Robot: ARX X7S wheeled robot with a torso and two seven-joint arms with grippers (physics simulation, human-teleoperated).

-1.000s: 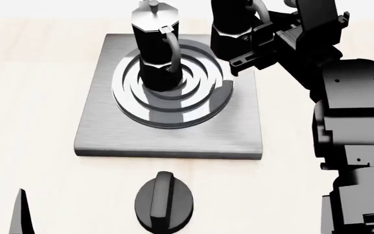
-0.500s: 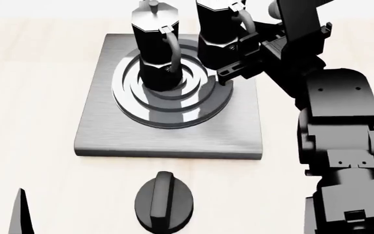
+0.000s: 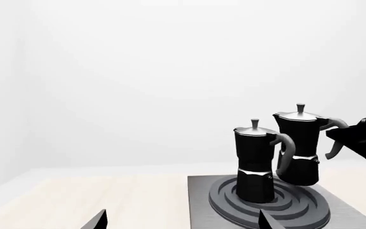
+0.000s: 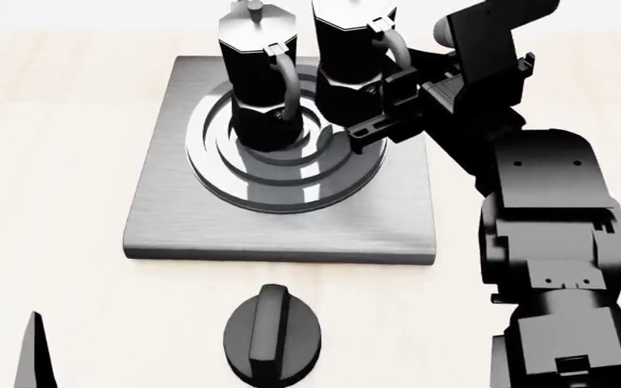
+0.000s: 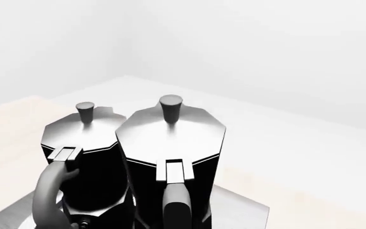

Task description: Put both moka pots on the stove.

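The stove [image 4: 181, 210] is a grey metal slab with raised rings at its centre. One moka pot [image 4: 255, 81] stands upright on the rings. My right gripper [image 4: 388, 101] is shut on the handle of the second moka pot [image 4: 348, 65] and holds it upright over the right side of the rings, close beside the first pot. In the left wrist view the held pot [image 3: 299, 148] sits higher than the standing pot [image 3: 255, 162]. The right wrist view shows the held pot [image 5: 170, 143] and the standing pot [image 5: 84, 157] from behind. My left gripper [image 3: 183, 224] is open and empty, low near the stove's left front.
A low round black knob [image 4: 272, 333] with a raised ridge lies on the pale table in front of the stove. One left fingertip [image 4: 35, 356] shows at the lower left of the head view. My right arm [image 4: 548, 226] reaches along the stove's right side.
My right gripper has carried the second pot leftward from the stove's far right edge to over the rings, close to the standing pot. The left gripper and the first pot have not moved.
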